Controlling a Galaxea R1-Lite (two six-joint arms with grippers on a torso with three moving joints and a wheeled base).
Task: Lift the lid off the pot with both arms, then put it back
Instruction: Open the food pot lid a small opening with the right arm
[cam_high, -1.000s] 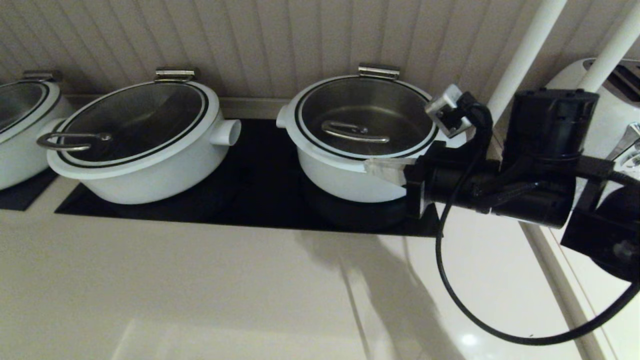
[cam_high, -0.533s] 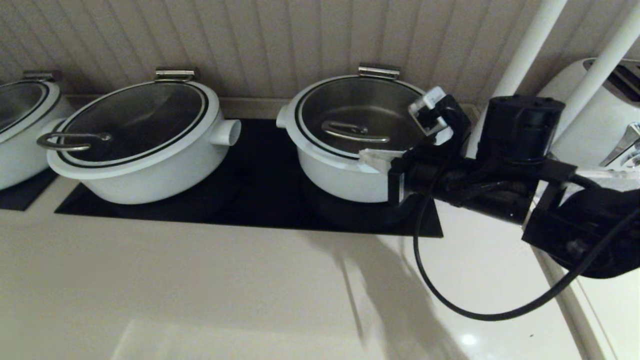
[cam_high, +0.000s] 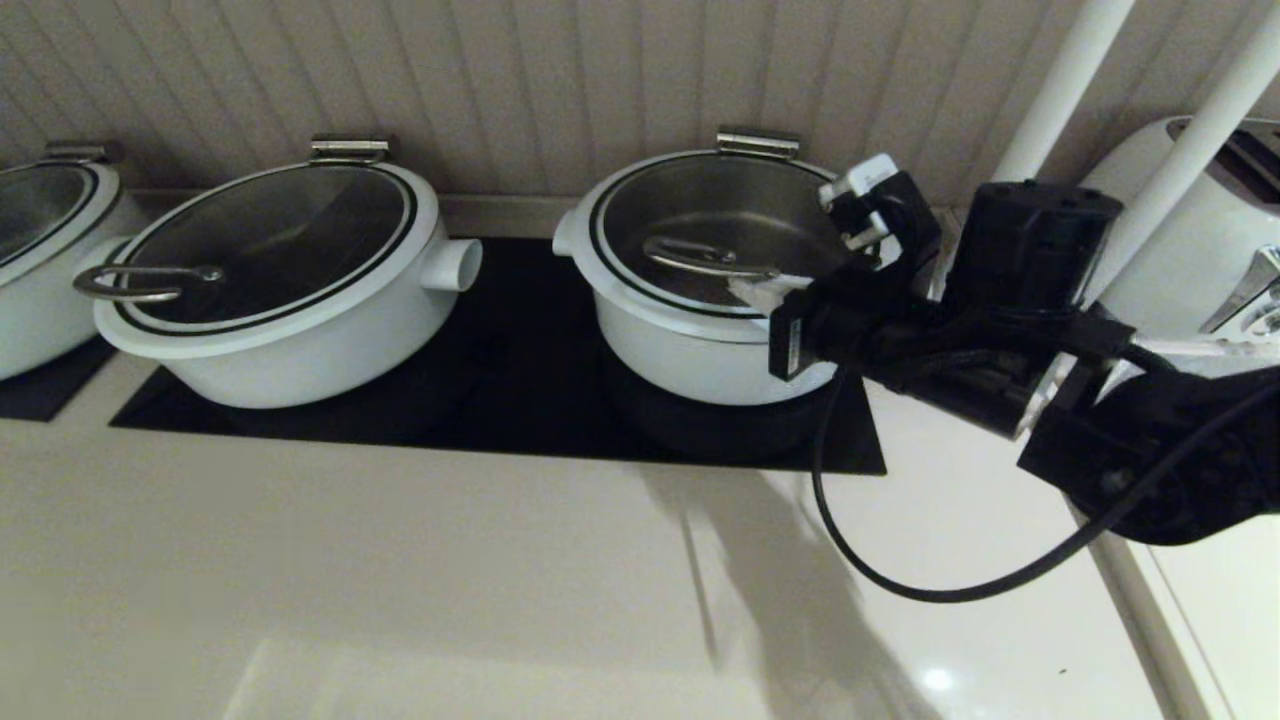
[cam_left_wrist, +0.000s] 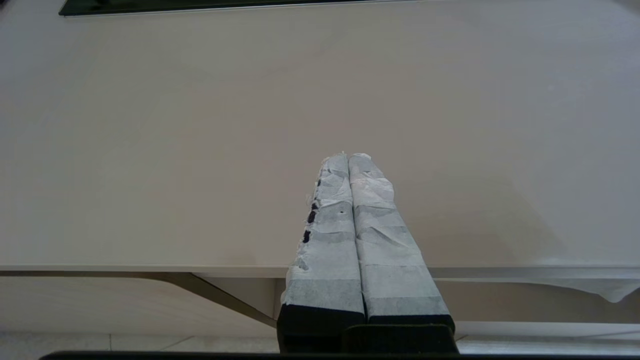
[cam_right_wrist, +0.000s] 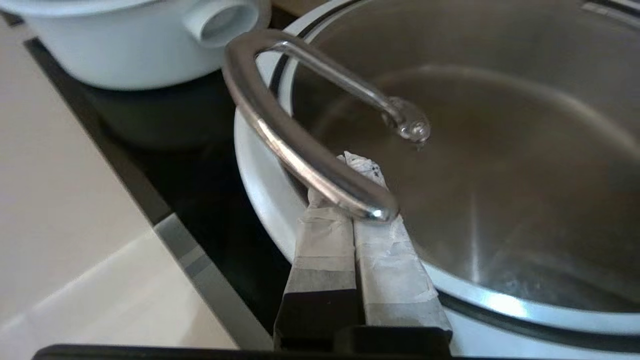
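Left claw (cam_left_wrist: 348, 159): pressed together, empty, over bare desk (cam_left_wrist: 150, 125); out of head view. Lid (cam_high: 720, 225) sits on pot (cam_high: 690, 350), far-right rim hidden by arm. Right claw (cam_right_wrist: 359, 162): fingers together, gripping nothing, tips under the lid's steel bar handle (cam_right_wrist: 300, 145).

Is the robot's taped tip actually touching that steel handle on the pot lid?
Cannot tell. In the right wrist view the shut right end effector is slid under the lid's steel handle; the bar crosses over the fingers, hiding any gap.
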